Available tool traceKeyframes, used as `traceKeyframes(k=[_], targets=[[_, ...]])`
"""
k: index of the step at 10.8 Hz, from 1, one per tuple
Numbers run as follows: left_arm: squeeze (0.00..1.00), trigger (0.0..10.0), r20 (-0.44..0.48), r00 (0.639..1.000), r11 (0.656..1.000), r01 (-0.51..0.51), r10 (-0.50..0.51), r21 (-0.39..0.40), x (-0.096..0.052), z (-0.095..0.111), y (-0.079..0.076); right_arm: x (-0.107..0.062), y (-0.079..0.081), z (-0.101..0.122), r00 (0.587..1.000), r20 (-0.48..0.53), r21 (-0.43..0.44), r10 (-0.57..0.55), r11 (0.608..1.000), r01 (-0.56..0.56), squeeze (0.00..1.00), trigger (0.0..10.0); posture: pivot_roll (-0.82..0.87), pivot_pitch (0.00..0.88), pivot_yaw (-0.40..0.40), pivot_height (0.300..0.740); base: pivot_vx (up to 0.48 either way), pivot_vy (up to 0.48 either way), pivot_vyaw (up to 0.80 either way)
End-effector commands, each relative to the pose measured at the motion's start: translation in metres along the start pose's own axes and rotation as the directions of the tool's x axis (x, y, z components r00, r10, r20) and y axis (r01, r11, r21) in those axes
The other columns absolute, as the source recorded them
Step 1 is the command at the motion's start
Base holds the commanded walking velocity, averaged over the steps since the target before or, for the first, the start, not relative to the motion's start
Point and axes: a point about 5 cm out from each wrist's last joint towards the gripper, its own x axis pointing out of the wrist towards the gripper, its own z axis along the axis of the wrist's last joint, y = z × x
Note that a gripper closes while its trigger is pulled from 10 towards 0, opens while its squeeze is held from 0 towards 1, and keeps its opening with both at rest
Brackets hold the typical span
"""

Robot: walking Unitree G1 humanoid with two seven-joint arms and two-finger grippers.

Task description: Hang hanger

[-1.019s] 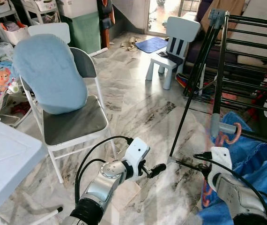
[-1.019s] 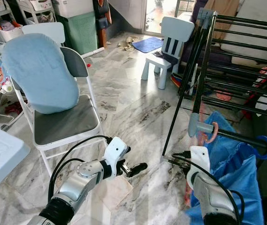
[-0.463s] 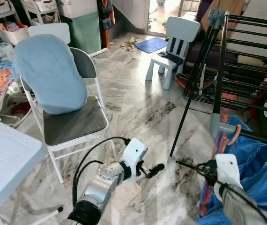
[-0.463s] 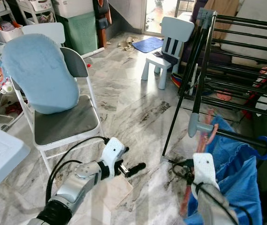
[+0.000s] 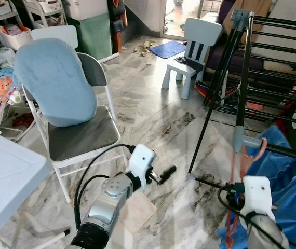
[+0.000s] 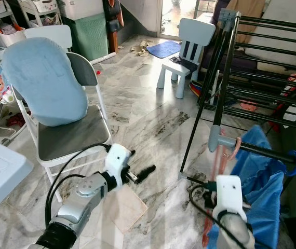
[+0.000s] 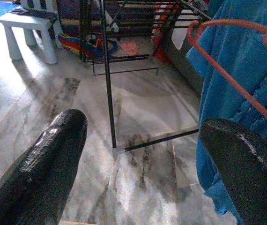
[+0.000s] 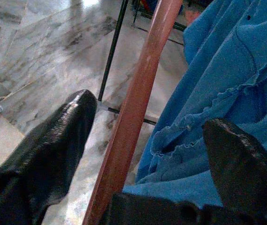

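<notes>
Here, lower right, your right gripper (image 8: 138, 136) has its fingers spread around the stiff, light orange hanger (image 8: 138, 93); take its bar, since the blue garment (image 8: 227, 84) is limp.

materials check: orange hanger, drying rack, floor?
Orange hanger: looks like smooth plastic, uniform colour with a soft sheen; coated wire can't be ruled out. It lies between the open fingers of the right pincer.
Drying rack: thin black tubes, probably painted metal, with grey plastic-looking joints.
Floor: glossy veined slabs reflecting light, likely polished marble or marble-look tile.
</notes>
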Motion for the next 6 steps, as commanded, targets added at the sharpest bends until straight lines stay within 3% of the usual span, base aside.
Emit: traceKeyframes(k=[1, 3, 6], targets=[[0.0, 10.0, 0.014, 1.0, 1.0, -0.003, 0.003, -0.003, -0.0002, 0.0043, 0.0002, -0.0033, -0.0008, 0.0084, 0.999, 0.047, 0.002, -0.008, 1.0, 0.008, 1.0, 10.0, -0.03, 0.0, -0.009, 0.74, 0.0, 0.0, 0.0], [0.0, 10.0, -0.002, 1.0, 0.999, 0.004, -0.004, 0.043, 0.0015, 0.0042, -0.001, -0.0058, -0.0035, 0.0085, 0.998, 0.065, -0.001, -0.017, 1.0, 0.017, 1.0, 10.0, -0.03, 0.0, -0.003, 0.74, 0.0, 0.0, 0.0], [0.0, 10.0, -0.019, 1.0, 0.999, 0.004, -0.003, 0.048, 0.0024, 0.0023, -0.0007, -0.0038, -0.0034, 0.0097, 0.997, 0.08, 0.008, -0.021, 1.0, 0.02, 1.0, 10.0, -0.03, 0.0, 0.007, 0.74, -0.324, 0.0, 0.0]])
